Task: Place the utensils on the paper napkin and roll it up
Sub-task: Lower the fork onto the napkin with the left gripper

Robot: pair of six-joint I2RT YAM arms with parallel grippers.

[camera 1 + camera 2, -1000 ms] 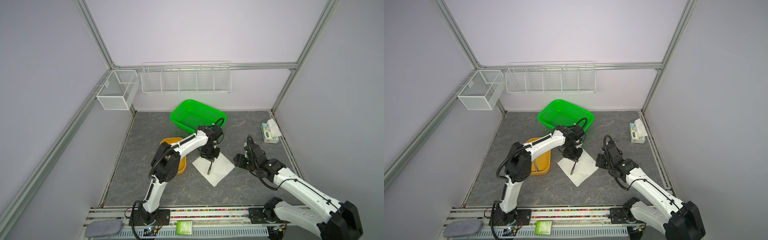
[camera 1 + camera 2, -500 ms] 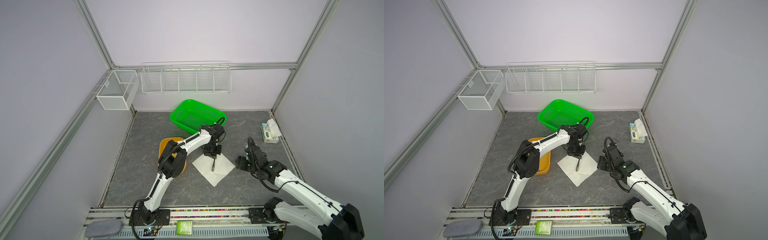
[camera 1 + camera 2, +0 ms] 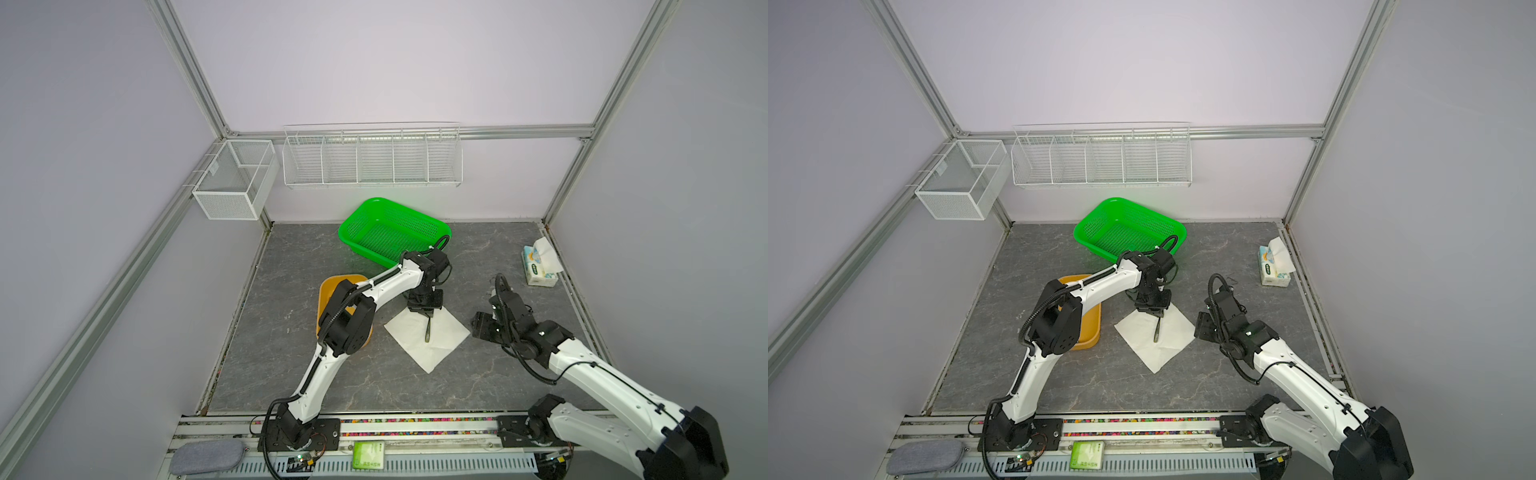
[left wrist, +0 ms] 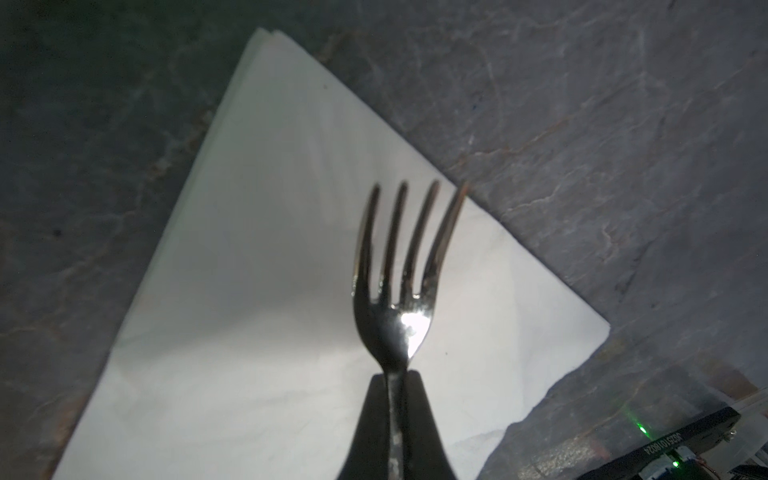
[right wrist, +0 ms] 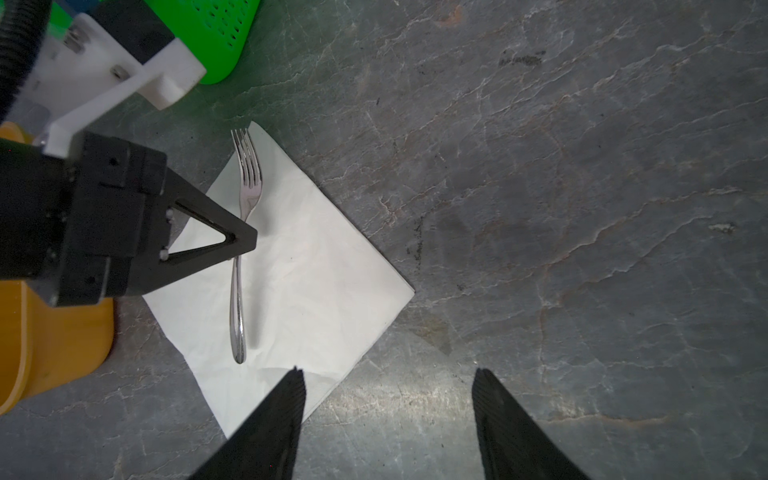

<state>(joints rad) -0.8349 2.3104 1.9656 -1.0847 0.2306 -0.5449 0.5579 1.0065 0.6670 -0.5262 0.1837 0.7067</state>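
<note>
Grey table (image 4: 623, 124); wrist views alone show left gripper (image 4: 397, 376) clamping fork (image 4: 399, 316), right gripper (image 5: 388, 370) spread.

Left gripper (image 4: 392, 378) points down, pinched closed; right gripper (image 5: 386, 372) hovers spread.

- Paper napkin (image 3: 409, 336) mid & far corner are blocked by left gripper (image 3: 428, 315), clamped on fork (image 3: 428, 332).
- Near corner is left free; right corner is crowded by right gripper (image 5: 386, 374), jaws apart.
- Desk (image 3: 332, 374) front is seen bare.
- Left approach is barred by orange bin (image 3: 332, 284), rear by green basket (image 3: 353, 232).
</note>
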